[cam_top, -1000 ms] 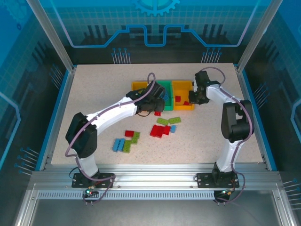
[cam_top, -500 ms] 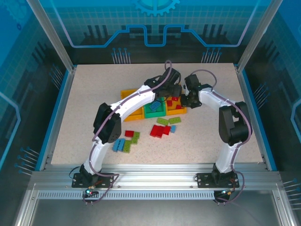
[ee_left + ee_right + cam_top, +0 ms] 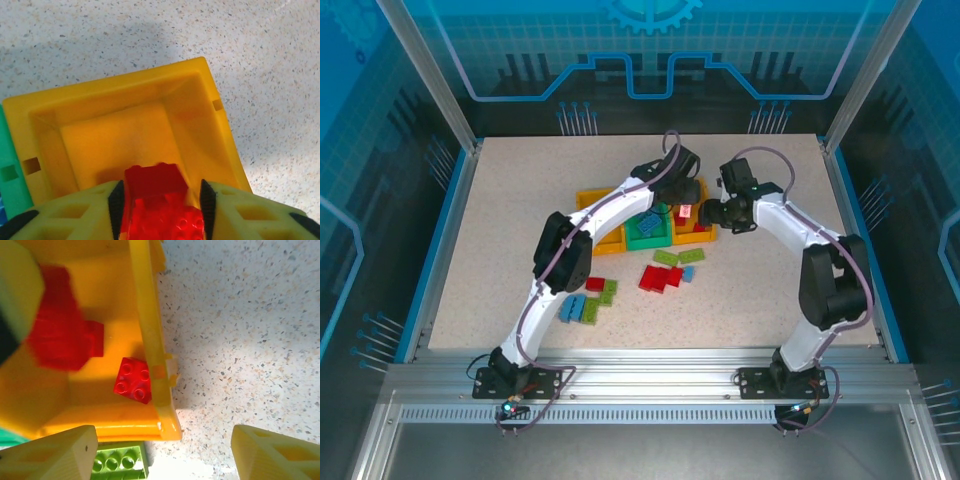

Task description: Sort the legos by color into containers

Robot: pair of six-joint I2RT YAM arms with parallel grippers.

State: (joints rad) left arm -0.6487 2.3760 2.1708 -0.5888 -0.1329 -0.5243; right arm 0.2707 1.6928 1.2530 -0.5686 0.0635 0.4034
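The three joined containers lie slanted mid-table: yellow [image 3: 592, 215], green [image 3: 645, 234], orange [image 3: 695, 230]. My left gripper [image 3: 687, 198] hovers over the orange container [image 3: 125, 135], open. A blurred red lego [image 3: 152, 182] sits between its pads with a gap on the right side; the right wrist view shows that lego [image 3: 55, 337] smeared. My right gripper [image 3: 710, 213] stands wide open [image 3: 165, 460] over the container's corner [image 3: 167, 425]. A red square lego [image 3: 132, 380] lies inside. A lime lego [image 3: 120, 460] lies just outside.
Loose legos lie on the table near the containers: a red cluster [image 3: 660, 277], lime ones [image 3: 678, 257], a red one [image 3: 595, 284], blue [image 3: 572, 307] and lime [image 3: 594, 308] ones. A blue lego [image 3: 648, 222] lies in the green container. Bare tabletop [image 3: 240, 340] lies right of the orange container.
The row of containers slid left and turned slanted. My left arm reached over the orange container and opened its jaws around the red lego. My right gripper opened wide.
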